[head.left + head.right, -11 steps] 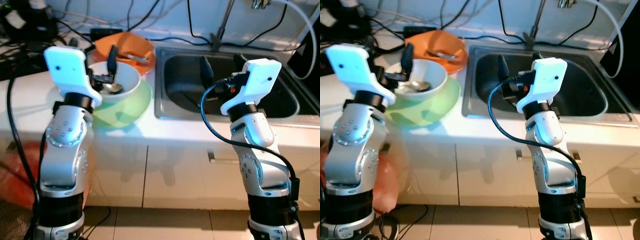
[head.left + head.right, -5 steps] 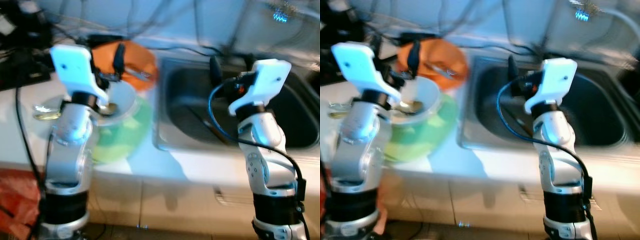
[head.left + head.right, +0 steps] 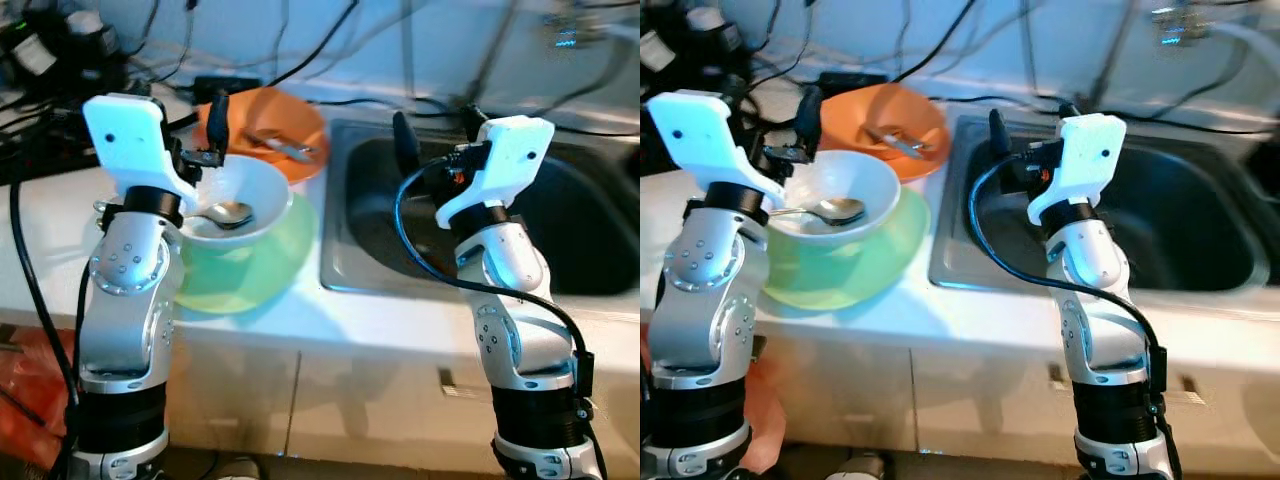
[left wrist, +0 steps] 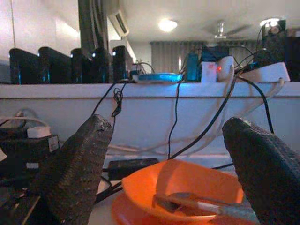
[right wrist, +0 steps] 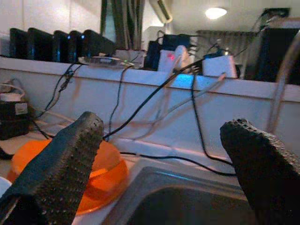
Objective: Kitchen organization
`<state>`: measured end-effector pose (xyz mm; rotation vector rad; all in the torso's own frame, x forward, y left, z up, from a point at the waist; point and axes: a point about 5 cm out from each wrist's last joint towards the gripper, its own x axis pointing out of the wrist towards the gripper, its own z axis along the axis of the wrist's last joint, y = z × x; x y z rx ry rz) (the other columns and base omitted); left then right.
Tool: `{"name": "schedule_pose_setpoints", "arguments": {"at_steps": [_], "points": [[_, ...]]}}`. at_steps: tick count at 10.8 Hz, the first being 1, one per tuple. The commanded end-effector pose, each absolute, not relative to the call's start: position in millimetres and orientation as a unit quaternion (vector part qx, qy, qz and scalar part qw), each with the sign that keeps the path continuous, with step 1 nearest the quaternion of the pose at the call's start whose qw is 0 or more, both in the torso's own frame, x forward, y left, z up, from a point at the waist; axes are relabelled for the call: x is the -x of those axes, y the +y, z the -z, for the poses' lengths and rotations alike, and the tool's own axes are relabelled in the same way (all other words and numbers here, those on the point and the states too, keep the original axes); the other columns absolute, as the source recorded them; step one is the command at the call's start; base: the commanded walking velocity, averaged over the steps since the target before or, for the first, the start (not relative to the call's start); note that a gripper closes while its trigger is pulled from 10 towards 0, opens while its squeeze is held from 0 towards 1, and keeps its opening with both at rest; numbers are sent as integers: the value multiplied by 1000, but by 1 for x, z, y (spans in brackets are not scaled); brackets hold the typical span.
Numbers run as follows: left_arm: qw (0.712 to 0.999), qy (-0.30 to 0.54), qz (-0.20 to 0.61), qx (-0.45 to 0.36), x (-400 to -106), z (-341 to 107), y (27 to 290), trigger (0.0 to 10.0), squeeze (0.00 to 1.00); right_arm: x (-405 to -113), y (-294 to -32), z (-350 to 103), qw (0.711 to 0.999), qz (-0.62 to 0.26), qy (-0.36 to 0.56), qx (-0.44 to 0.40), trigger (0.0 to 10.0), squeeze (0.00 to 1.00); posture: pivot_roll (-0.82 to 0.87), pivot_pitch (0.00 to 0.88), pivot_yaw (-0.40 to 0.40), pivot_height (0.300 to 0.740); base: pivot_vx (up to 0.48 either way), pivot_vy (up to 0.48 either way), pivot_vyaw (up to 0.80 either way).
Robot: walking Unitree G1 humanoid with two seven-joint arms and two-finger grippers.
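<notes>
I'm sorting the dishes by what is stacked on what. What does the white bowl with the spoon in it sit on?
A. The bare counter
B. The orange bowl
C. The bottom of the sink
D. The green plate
D: the white bowl, with the spoon lying inside, rests on the green plate on the counter, left of the sink and in front of the orange bowl.

A white counter [image 3: 60,215] bears a green plate [image 3: 270,265] and an orange bowl [image 3: 290,120].
</notes>
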<state>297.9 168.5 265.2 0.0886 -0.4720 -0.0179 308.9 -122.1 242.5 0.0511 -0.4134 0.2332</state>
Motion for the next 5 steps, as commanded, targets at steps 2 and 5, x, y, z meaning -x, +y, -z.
{"name": "schedule_pose_setpoints", "arguments": {"at_steps": [2, 5], "points": [[965, -250, -52, -60, -293, -272, 182, 10000, 0, -309, -124, -244, 971, -123, -203, -26, 10000, 0, 70, 67, -78, 740, 0, 0, 0], [960, -238, -120, -84, -290, -271, 203, 10000, 0, -310, -115, -241, 964, -195, -175, -52, 10000, 0, 81, 66, -79, 740, 0, 0, 0]]}}
